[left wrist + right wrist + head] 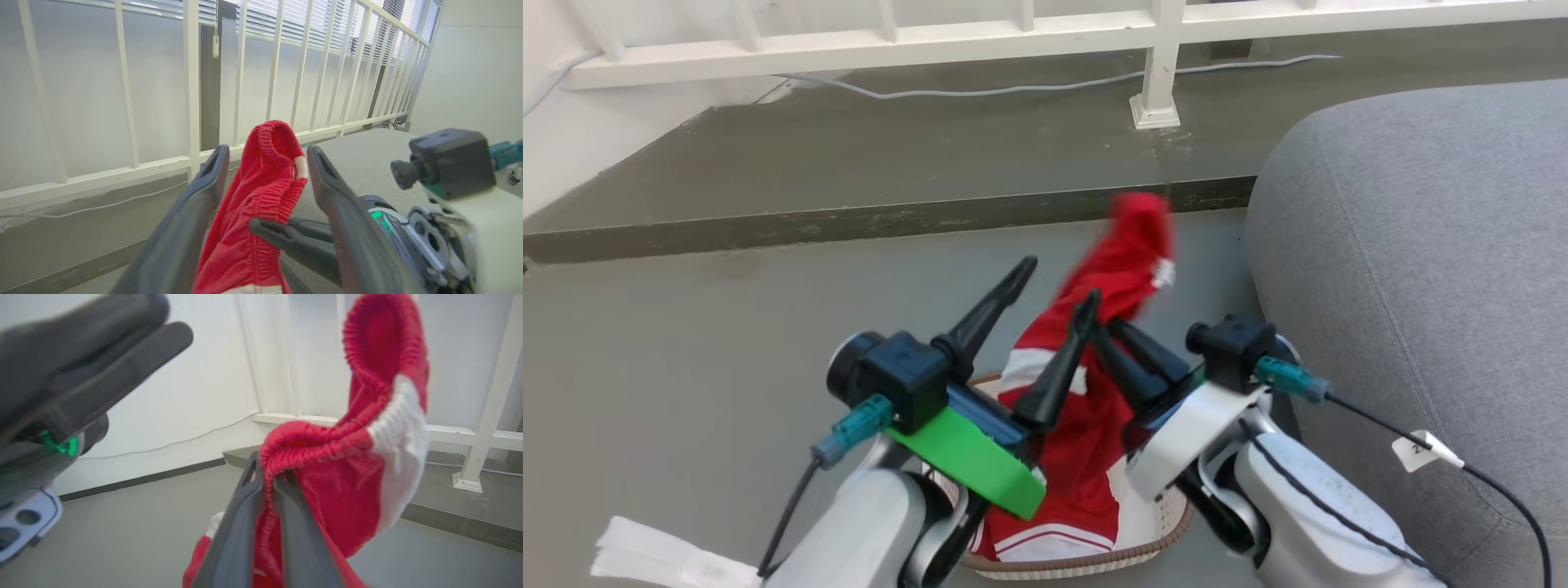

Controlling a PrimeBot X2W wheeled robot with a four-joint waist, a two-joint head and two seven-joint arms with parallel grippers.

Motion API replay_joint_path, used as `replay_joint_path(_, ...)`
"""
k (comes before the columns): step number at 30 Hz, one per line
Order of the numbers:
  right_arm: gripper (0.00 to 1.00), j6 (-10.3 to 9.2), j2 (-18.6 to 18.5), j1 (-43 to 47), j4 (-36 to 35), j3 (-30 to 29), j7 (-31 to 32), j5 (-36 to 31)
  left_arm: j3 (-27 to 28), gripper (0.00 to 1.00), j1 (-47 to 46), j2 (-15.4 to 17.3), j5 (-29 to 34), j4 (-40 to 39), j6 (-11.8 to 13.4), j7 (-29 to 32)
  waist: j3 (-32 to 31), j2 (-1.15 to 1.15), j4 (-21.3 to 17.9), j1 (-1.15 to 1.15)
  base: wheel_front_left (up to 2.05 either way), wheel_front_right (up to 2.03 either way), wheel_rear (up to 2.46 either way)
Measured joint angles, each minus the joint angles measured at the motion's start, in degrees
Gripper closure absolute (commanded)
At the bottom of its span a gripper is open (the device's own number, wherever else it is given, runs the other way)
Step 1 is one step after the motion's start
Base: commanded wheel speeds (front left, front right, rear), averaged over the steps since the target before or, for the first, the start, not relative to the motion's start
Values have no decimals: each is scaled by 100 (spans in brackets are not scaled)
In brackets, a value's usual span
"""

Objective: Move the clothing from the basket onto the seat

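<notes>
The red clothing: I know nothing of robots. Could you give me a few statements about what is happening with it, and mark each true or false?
1. The right tool is clamped on the clothing. True.
2. The left tool is shut tight. False: its fingers stand open, one on either side of the clothing.
3. The clothing lies on the seat. False: it is held up, with its lower part in the basket.
4. The basket stands on the floor beside the seat. True.
</notes>
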Motion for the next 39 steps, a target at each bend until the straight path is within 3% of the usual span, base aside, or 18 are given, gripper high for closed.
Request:
replay_joint_path(20,100,-397,-81,-329,412,-746,-112,42,-568,0,378,412,237,20,-34,447,189,0,-281,0,0,0,0)
replay_joint_path(39,100,-643,-194,-335,548,-1357,-227,193,-490,0,378,695,528,-164,1,578,588,0,-1291,0,0,0,0)
